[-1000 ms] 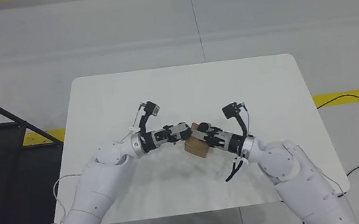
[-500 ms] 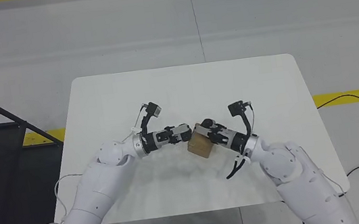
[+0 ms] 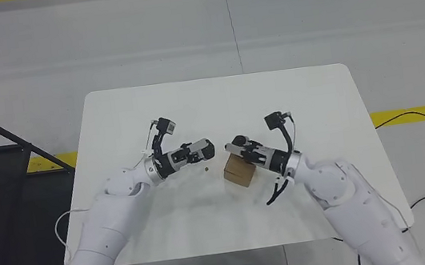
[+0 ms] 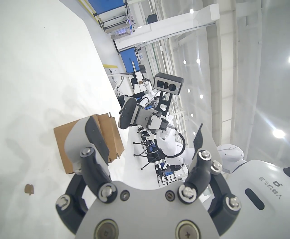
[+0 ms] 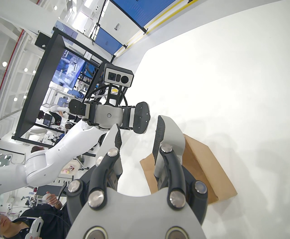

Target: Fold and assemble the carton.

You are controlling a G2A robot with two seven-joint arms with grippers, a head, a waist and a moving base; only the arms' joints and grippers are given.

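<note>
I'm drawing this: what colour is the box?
The carton is plain brown, clearest in the right wrist view.

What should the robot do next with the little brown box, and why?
Probably bring the left gripper to the carton to steady it. The carton sits free on the table, a flap standing up; both grippers are open, the right gripper close beside it.

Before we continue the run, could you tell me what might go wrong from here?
Both the left end effector and right end effector are open, so the carton lies unheld and could slide when its open flap is pushed. The two sit close together near it and might collide.
</note>
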